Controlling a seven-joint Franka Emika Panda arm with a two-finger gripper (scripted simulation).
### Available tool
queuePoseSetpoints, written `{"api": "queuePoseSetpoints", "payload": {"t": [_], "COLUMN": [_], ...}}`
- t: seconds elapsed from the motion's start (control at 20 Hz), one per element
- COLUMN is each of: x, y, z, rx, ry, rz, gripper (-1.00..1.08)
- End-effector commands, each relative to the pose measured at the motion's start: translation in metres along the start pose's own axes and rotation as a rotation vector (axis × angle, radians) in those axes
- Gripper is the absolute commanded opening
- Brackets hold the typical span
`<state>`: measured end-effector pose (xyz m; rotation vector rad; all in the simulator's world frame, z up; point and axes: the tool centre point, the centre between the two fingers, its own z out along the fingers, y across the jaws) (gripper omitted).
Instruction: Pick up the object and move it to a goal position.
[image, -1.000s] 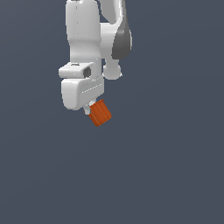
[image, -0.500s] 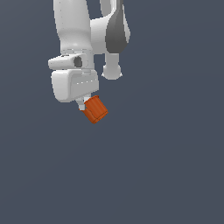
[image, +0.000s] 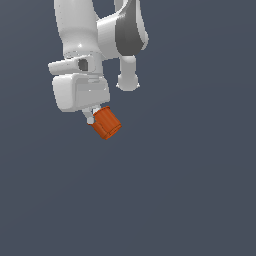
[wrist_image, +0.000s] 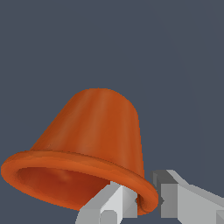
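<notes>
1. Presently, the white end effector of the Panda arm pinches the small orange-red, cup-like cylinder at its rim; the cup hangs tilted beneath the white hand, clear of any surface, against a plain dark grey backdrop.
2. Wrist view: one grey fingertip lies inside the flared lip of the cup and a second finger block stands just outside the wall, so the fingers appear pressed together on the thin rim rather than around the whole body.
3. Judged stage: the pick appears done and the carry toward the goal is in hand. No goal marker is visible in either view, so remaining travel cannot be judged.
4. Doing the carry well: a rim pinch on a tilted, hollow piece is a slender hold, likely to pivot. Steady closing pressure and smooth, unhurried motion without sharp wrist rotation would limit swinging.
5. Risk: a jolt could let the lip slide out between the fingers. Whether the ribbed wall offers extra friction cannot be told.
6. Release should wait until the arm is settled at the goal.
</notes>
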<state>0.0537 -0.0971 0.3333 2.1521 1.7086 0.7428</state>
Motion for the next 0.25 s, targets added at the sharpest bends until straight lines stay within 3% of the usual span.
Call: {"api": "queuePoseSetpoints", "payload": {"t": [0.0,0.2], "x": [-0.0001,-0.0005], "y": [0.0017,0.0021], "z": [-0.0019,-0.0022], "rx": [-0.005,-0.006], "ry": [0.006,0.009], "rz": [-0.003,-0.004], "gripper": [-1.0,-1.0]}}
